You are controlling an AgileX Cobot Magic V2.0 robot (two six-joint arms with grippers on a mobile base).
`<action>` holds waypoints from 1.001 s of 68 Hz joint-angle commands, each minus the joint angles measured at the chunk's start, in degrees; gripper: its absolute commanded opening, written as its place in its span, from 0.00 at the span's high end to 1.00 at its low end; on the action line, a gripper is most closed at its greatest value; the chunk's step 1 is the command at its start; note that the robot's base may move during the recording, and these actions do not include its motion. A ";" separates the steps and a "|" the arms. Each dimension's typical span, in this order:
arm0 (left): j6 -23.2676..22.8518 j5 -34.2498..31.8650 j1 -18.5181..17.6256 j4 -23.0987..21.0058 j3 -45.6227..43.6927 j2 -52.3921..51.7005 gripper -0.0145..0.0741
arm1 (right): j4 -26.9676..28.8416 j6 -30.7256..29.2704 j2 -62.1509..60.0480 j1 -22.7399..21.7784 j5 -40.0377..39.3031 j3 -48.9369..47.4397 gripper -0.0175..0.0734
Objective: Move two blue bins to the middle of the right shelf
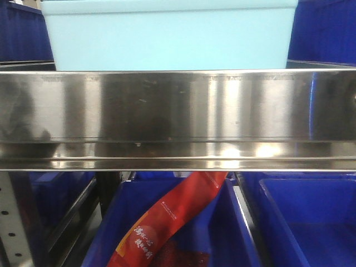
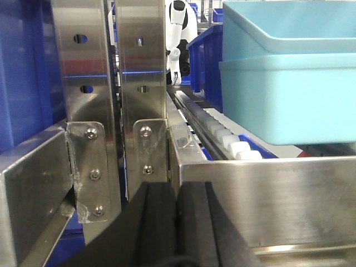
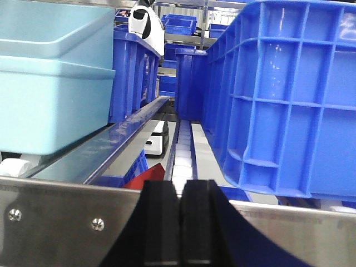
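Two pale cyan bins are nested one inside the other on a steel shelf. In the front view the stack (image 1: 169,36) sits just behind the shelf's front rail (image 1: 178,119). In the left wrist view the lower bin (image 2: 289,100) holds the upper bin (image 2: 295,25) at the right. In the right wrist view the stack (image 3: 53,83) is at the left. My left gripper (image 2: 177,192) is shut and empty, low in front of the shelf rail. My right gripper (image 3: 179,192) is shut and empty, also in front of the rail.
Dark blue ribbed crates (image 3: 278,94) stand right of the pale stack, with more behind. Steel uprights (image 2: 111,83) rise at the shelf's left end. White rollers (image 2: 233,144) run along the shelf. Below, a blue bin (image 1: 178,233) holds a red packet (image 1: 167,222).
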 commanded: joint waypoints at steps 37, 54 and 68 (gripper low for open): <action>0.38 -3.43 3.03 -2.35 -0.07 -0.28 0.95 | 0.27 0.28 -0.19 -0.36 -0.93 0.00 0.99; 0.38 -3.43 3.03 -2.35 -0.07 -0.28 0.95 | 0.27 0.28 -0.19 -0.36 -0.93 0.00 0.99; 0.38 -3.43 3.03 -2.35 -0.07 -0.28 0.95 | 0.27 0.28 -0.19 -0.36 -0.93 0.00 0.99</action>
